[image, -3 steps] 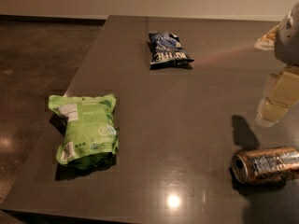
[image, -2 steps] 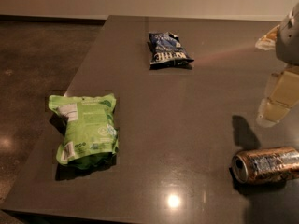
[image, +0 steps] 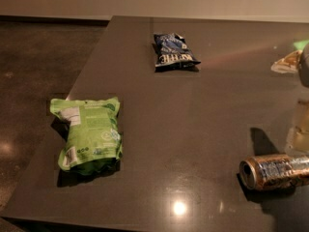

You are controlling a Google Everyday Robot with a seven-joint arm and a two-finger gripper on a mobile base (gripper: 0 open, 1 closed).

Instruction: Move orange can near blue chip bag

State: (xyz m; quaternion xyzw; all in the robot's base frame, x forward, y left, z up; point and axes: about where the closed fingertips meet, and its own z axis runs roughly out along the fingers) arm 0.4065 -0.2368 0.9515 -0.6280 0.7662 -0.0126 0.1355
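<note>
Surface [image: 193, 129]: dark grey and glossy, filling most of the view. Left edge slants from the far middle down to the near-left corner, and the near edge runs along the bottom. Right side cut off by the frame.
Floor [image: 38, 71]: dark and mottled, beyond the slanting left edge.
Open middle: broad bare stretch between the three items, unbroken from the can up to the blue bag.
Green bag [image: 89, 134]: bright green and crumpled, lying flat near the left edge with its left side close to the drop. Well apart from both task items.
Blue chip bag [image: 173, 52]: dark blue with white lettering, lying flat in the far middle, set in from the far edge with bare room on every side.
Orange can [image: 275, 170]: lying on its side at the near right, silver rim end turned left, body pointing toward the right frame edge. Close to the near edge and well apart from the blue chip bag.
Claw [image: 300, 129]: pale, at the far right and partly cut by the frame, just above the can. Open, but cannot tell whether touching the can.
Glare [image: 179, 208]: small bright spot near the front edge.
</note>
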